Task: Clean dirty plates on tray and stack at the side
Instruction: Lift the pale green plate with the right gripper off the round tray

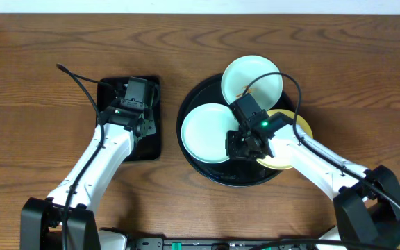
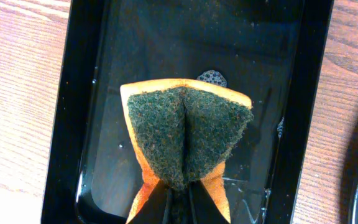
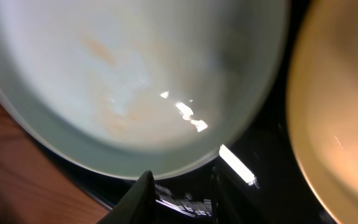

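Sponge (image 2: pixel 188 134) ready, mint plate (image 3: pixel 135 81) waiting.
Left claw (image 2: pixel 178 202) pinches the soft sponge; right claw (image 3: pixel 182 196), apart, at the plate's rim: stiff, slick, we'd grip there.

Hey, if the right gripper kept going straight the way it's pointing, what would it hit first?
Probably the near rim of the mint plate just ahead of the right gripper, or the black tray under it; depth is hard to judge.

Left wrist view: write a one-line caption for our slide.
Left gripper pinches a folded orange-and-green sponge over a small wet black tray.
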